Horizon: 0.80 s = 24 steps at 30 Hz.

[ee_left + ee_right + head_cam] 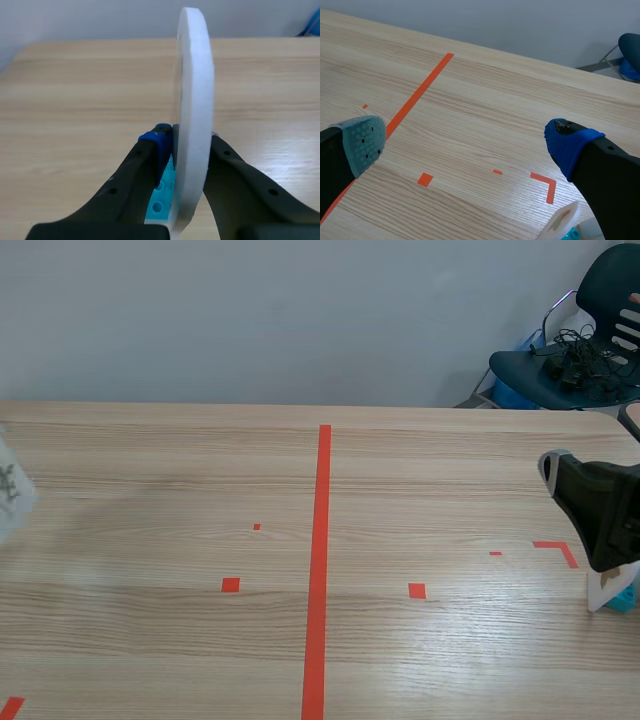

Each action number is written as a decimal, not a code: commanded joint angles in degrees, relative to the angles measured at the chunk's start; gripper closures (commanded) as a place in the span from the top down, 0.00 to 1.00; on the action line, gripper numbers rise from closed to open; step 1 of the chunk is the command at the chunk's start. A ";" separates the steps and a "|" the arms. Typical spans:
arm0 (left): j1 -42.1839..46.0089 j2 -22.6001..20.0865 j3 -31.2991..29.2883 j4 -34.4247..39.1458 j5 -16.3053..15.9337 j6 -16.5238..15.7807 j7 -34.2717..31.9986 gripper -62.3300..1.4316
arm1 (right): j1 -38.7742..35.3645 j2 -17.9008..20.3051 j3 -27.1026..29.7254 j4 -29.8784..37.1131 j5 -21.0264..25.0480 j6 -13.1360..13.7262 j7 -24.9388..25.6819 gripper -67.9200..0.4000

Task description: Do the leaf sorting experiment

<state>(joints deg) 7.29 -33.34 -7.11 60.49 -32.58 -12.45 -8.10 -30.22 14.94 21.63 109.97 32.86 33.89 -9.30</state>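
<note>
Setup: left gripper [187, 143] clamps white disc [196, 75] edge-on. Right gripper [465, 140] wide, empty, table [150, 470] 3 o'clock. Next, likely: lay disc flat.

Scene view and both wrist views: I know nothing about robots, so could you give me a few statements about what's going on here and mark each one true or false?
1. The left end effector grips a white disc that stands on edge. True.
2. The right end effector is shut on a leaf. False: it is open and holds nothing.
3. An orange-red tape line runs down the middle of the table. True.
4. The seat of the chair beyond the table is bare. False: a tangle of dark cables lies on it.
</note>
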 commanded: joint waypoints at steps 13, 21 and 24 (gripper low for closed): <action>-6.36 0.28 0.79 -14.78 -6.05 -0.33 -5.57 0.11 | 0.24 -2.25 0.07 0.02 0.85 0.28 1.01 1.00; -6.34 0.22 0.79 -16.31 -6.01 -0.35 -5.40 0.33 | 0.24 -2.25 0.07 0.02 0.87 0.28 1.01 1.00; -6.34 -0.33 0.76 -16.28 -6.01 -0.59 -5.70 0.59 | 0.24 -2.25 0.07 0.02 0.87 0.28 1.01 1.00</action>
<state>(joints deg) 1.28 -32.56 -6.26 43.09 -38.17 -12.67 -12.58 -30.22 12.08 21.63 109.97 32.86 33.91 -9.30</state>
